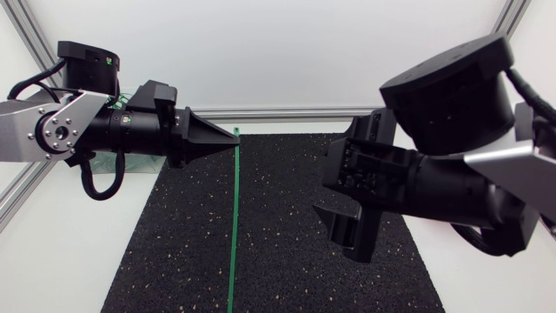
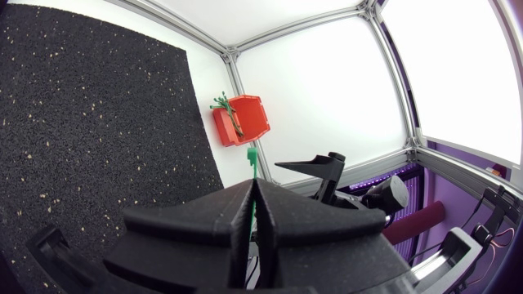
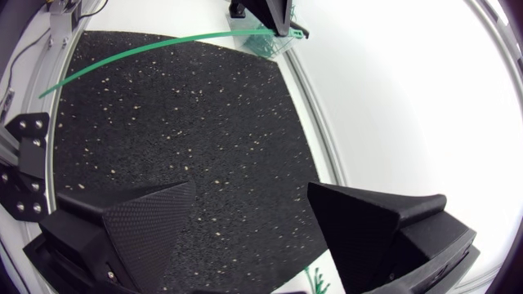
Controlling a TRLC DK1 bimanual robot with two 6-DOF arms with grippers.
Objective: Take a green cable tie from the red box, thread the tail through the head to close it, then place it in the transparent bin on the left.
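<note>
A long green cable tie (image 1: pixel 234 217) stretches out over the black mat, its head (image 1: pixel 236 132) pinched in my left gripper (image 1: pixel 228 132), which is shut on it high above the mat's far edge. In the left wrist view the tie (image 2: pixel 252 159) sticks out past the shut fingers (image 2: pixel 212 220); the red box (image 2: pixel 243 120), with green ties in it, lies ahead on the white table. My right gripper (image 1: pixel 334 196) hovers open and empty to the right of the tie. From the right wrist view the tie (image 3: pixel 163 45) arcs far ahead of the open gripper (image 3: pixel 252 188).
A black speckled mat (image 1: pixel 287 261) covers the middle of the white table. The transparent bin (image 3: pixel 261 39) with green ties inside shows under my left gripper in the right wrist view. Aluminium frame rails (image 1: pixel 287 113) run along the table's far edge.
</note>
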